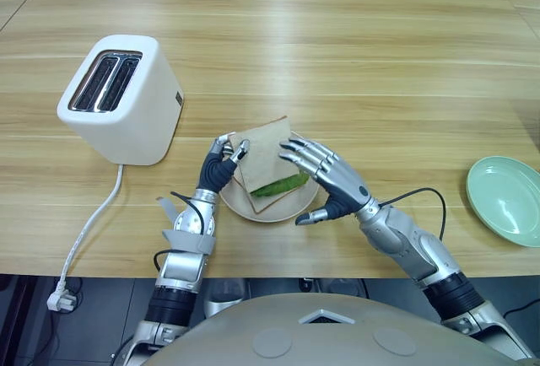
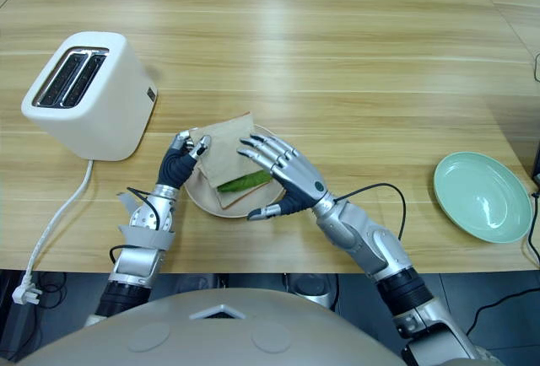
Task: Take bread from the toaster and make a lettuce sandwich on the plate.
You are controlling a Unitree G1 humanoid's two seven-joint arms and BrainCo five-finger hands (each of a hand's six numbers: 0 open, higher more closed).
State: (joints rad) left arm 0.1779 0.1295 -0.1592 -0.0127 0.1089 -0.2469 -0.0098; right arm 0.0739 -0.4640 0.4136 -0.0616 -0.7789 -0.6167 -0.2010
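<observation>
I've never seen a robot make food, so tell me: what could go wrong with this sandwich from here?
The top slice, pinched at its edge by the left robot hand, reaches past the plate's far rim; let go, it might slip onto the table. The lettuce pokes out on the right, close to the open right robot hand, which could drag it out.

Tilted bread slice (image 1: 263,153) over lettuce (image 1: 281,185) on plate (image 1: 291,212), white toaster (image 1: 135,104) nearby
</observation>
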